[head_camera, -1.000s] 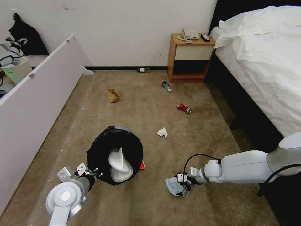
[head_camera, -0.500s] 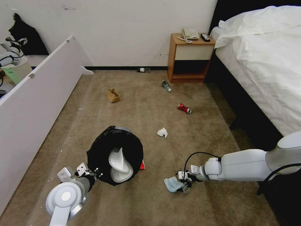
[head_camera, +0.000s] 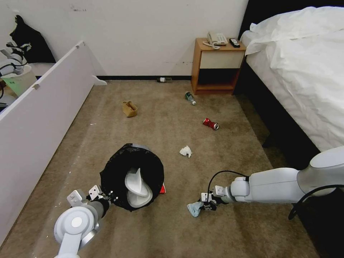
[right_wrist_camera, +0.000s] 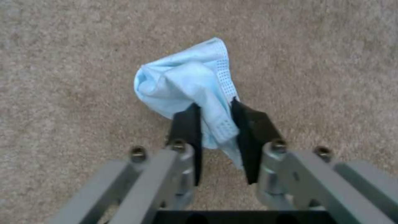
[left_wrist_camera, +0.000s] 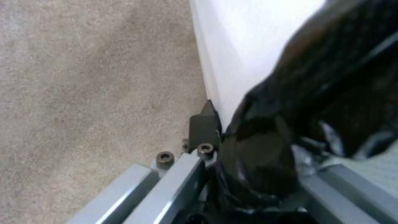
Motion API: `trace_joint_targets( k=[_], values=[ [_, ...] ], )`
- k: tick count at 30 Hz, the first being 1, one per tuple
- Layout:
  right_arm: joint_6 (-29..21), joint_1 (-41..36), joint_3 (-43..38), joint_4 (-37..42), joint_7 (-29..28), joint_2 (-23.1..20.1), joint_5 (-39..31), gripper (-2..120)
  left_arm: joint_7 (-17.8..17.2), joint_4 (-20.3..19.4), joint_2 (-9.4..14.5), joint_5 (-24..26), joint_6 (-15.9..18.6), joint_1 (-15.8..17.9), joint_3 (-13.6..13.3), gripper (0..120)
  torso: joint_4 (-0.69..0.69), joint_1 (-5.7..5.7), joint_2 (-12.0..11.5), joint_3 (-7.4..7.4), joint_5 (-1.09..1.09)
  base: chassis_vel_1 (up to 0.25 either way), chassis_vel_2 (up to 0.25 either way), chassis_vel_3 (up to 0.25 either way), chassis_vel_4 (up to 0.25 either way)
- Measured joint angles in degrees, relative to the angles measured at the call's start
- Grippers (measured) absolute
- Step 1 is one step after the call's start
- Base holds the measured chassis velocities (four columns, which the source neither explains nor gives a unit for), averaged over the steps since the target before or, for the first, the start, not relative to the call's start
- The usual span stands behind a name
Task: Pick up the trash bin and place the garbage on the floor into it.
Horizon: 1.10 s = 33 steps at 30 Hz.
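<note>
The trash bin point(head_camera: 118, 171), white with a black bag over its rim, is tilted toward me with white slippers point(head_camera: 137, 186) inside. My left gripper point(head_camera: 110, 196) is shut on its near rim; in the left wrist view one finger point(left_wrist_camera: 204, 124) presses the bin's white side point(left_wrist_camera: 244, 46) beside the black bag point(left_wrist_camera: 331, 87). My right gripper point(head_camera: 206, 205) is closing on the blue face mask point(head_camera: 195, 209), low over the floor point(head_camera: 172, 229); in the right wrist view the bunched mask point(right_wrist_camera: 186, 81) is between its fingers. A red packet point(head_camera: 163, 189) lies against the bin.
On the carpet lie a white tissue point(head_camera: 185, 151), a red can point(head_camera: 210, 123), a green-labelled bottle point(head_camera: 190, 98), a second bottle point(head_camera: 163, 80) by the wall and a brown paper bag point(head_camera: 129, 108). A white panel point(head_camera: 39, 118) stands left; a nightstand point(head_camera: 216, 68) and bed point(head_camera: 304, 71) are right.
The right gripper has nearly closed on the mask, bunching it, and shifted slightly left. The left gripper and bin have barely moved.
</note>
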<state>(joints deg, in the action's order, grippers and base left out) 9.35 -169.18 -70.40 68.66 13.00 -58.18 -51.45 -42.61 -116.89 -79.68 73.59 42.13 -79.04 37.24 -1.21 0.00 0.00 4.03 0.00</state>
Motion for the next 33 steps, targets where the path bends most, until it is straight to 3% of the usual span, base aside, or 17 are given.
trace_joint_targets(
  k=[4,25,33],
  values=[
    [0.1,0.0,-0.1,0.2,0.0,0.1,0.4,1,0.0,0.2,-0.1,-0.1,0.0,0.3,-0.3,0,0.0,0.0,0.0,0.0,0.0,0.0,0.0,0.0,0.0],
    [0.3,0.0,-0.7,1.4,-0.4,1.5,0.6,0,0.3,0.7,0.1,-0.8,0.0,0.3,-0.8,0,0.0,0.0,0.0,0.0,0.0,0.0,0.0,0.0,0.0],
    [0.0,0.4,-3.1,8.3,-1.8,5.0,0.9,0,1.9,1.0,0.9,-3.1,0.0,-0.2,-1.7,0,0.0,0.0,0.0,0.0,0.0,0.0,0.0,0.0,0.0]
  ],
)
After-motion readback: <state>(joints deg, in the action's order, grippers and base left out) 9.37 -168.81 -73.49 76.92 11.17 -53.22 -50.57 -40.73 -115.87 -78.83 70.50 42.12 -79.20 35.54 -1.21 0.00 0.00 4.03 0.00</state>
